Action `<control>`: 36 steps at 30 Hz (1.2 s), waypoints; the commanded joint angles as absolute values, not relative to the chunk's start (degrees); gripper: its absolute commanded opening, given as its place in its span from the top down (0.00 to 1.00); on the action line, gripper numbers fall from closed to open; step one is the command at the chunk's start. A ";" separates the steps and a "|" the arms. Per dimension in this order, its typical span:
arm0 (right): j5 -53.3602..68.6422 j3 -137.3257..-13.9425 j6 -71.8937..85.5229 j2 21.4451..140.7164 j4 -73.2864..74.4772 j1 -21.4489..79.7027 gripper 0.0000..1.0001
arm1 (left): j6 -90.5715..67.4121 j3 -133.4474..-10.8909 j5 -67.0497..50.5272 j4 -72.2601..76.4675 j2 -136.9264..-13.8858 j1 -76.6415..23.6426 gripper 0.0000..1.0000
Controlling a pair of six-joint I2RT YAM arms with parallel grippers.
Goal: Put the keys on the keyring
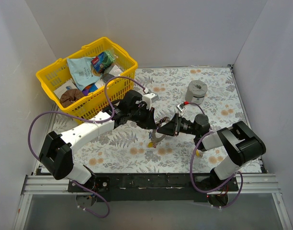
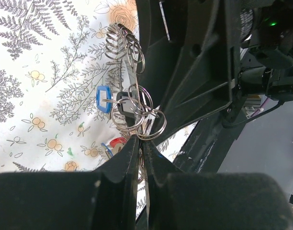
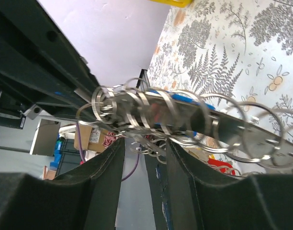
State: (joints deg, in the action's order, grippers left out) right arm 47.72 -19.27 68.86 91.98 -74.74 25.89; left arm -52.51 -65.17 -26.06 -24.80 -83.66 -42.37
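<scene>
The keyring (image 2: 129, 103) is a shiny silver band carrying several small split rings, seen edge-on and held up over the table. My left gripper (image 2: 141, 143) is shut on its lower edge. A blue-headed key (image 2: 104, 99) hangs on it, and a red-headed key (image 2: 117, 143) shows just below. In the right wrist view the keyring (image 3: 185, 115) lies across the tips of my right gripper (image 3: 144, 143), whose jaws stand apart with loose rings dangling between them. From above, both grippers (image 1: 153, 125) (image 1: 168, 128) meet at the keyring (image 1: 156, 136). A yellow key (image 1: 150, 143) hangs under it.
A yellow basket (image 1: 50, 75) full of packets stands at the back left. A grey cylindrical roll (image 1: 196, 91) stands at the back right. A small yellow item (image 1: 198, 154) lies by the right arm. White walls enclose the floral-patterned table (image 1: 213, 76).
</scene>
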 commanded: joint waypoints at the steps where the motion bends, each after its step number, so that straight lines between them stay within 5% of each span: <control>1: 47.20 -19.25 64.97 87.38 -93.00 25.84 0.52 | -52.47 -64.69 -26.63 -22.59 -79.54 -42.10 1.00; 17: 44.91 -18.37 62.93 84.82 -89.91 25.84 0.39 | -52.47 -63.90 -27.86 -21.80 -79.19 -42.01 1.00; 27: 45.79 -19.69 65.30 86.39 -93.24 25.75 0.60 | -52.56 -63.63 -28.04 -21.36 -79.54 -41.92 1.00; 36: 45.88 -19.95 67.59 87.63 -96.68 25.84 0.63 | -52.56 -63.55 -28.39 -21.27 -79.80 -41.92 1.00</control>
